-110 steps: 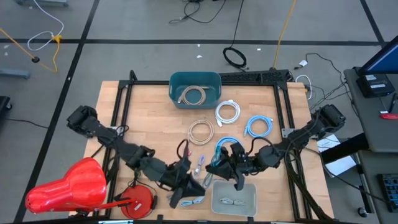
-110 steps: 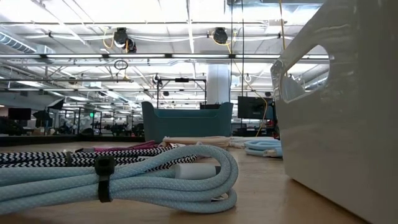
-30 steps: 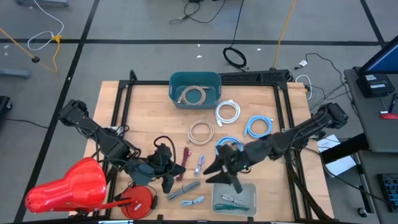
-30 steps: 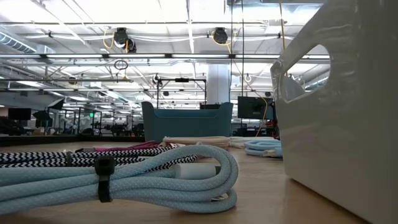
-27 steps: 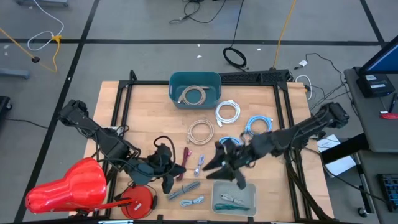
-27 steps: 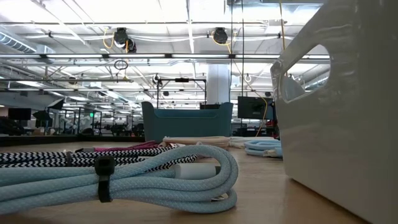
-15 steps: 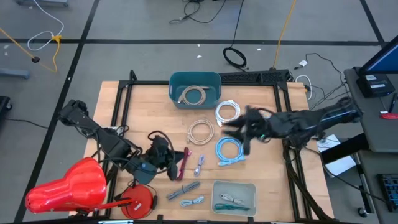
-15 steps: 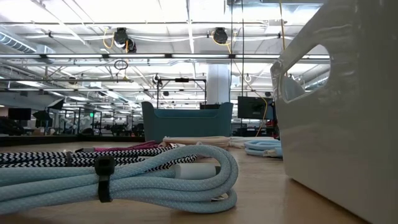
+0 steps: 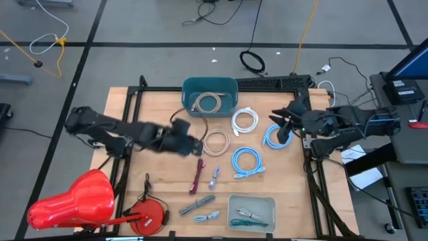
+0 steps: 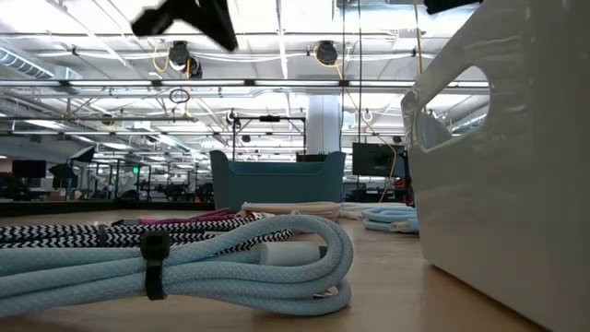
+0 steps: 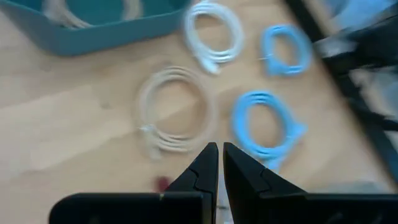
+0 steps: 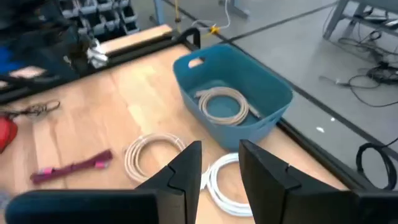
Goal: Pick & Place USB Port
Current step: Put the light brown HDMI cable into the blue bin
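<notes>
Several bundled cables lie on the wooden table: a beige coil (image 9: pixel 215 141), a white coil (image 9: pixel 245 121), two blue coils (image 9: pixel 277 136) (image 9: pixel 246 163), a maroon cable (image 9: pixel 198 175) and small grey bundles (image 9: pixel 200 206). Another beige coil lies in the teal bin (image 9: pixel 209 96). The grey tray (image 9: pixel 252 213) at the near edge holds two small cables. My left gripper (image 9: pixel 198 146) (image 11: pixel 219 155) hovers shut and holding nothing, left of the beige coil. My right gripper (image 9: pixel 274 127) (image 12: pixel 221 158) hovers open and holding nothing, near the far blue coil.
A red object (image 9: pixel 70 199) and a red reel (image 9: pixel 150 215) sit at the table's near left corner. A black frame (image 9: pixel 130 100) runs round the table. In the low view a pale blue cable (image 10: pixel 184 267) and the tray's white wall (image 10: pixel 507 166) fill the foreground.
My right gripper moved from over the grey tray at the near edge and swung toward the far right, ending beside the far blue coil. My left gripper moved from the near edge toward the far side, stopping left of the beige coil. A dark green cable was put in the grey tray.
</notes>
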